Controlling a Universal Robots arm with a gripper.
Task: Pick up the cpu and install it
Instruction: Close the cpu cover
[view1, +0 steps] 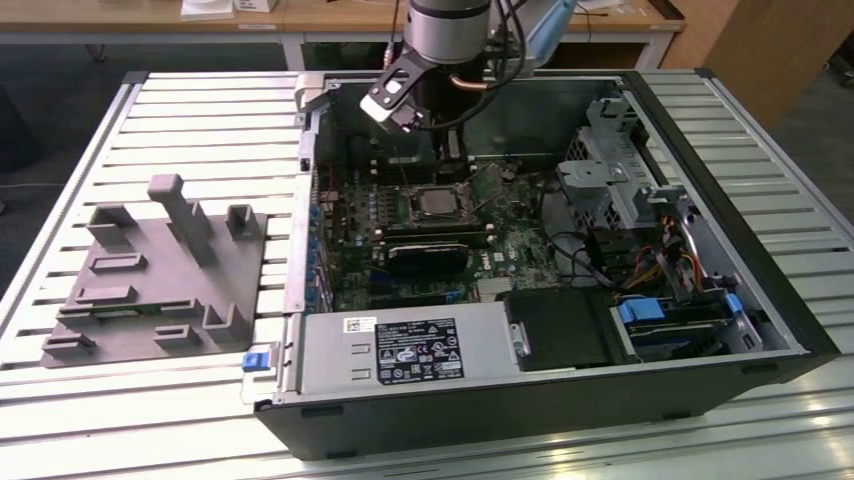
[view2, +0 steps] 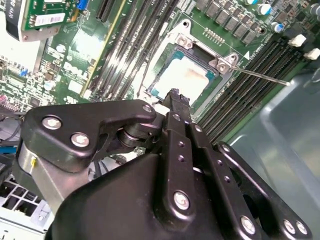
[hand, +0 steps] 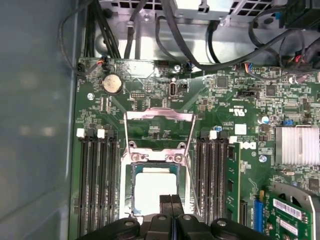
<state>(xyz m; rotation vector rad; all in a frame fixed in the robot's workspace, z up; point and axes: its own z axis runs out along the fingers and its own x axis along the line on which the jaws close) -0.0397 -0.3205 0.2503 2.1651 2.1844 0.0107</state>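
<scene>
Already the cpu (hand: 150, 187) lay flat inside its socket frame (hand: 126, 172) on the motherboard (hand: 150, 95), silver top upward. The hinged load plate (hand: 159, 116) stood swung open, away from the socket. In the second wrist view a thin lever rod (view2: 261, 76) stuck out across the neighbouring memory slots (view2: 245, 97). Long black slots ran close along both sides of the socket, so room to either side was narrow, while the space above the chip was open up to the gripper. A side wall (hand: 35, 125) of the case rose just beyond one bank of slots. A finned heatsink (hand: 299, 145) and a green card (hand: 292, 210) lay beyond the other bank, and dark cables (hand: 170, 30) looped past the board's far edge.

The gripper (hand: 171, 200) hung over one edge of the chip, its two black fingers (hand: 166, 204) pressed together with only a seam between them and nothing held. Whether the tips touched the metal top could not be told.

In the exterior view the arm (view1: 447, 25) reached down into the open computer case (view1: 534, 420), which sat on a slatted table (view1: 200, 110). A grey fixture block (view1: 160, 270) lay on the table to the exterior view's left of the case, well apart from the socket.
</scene>
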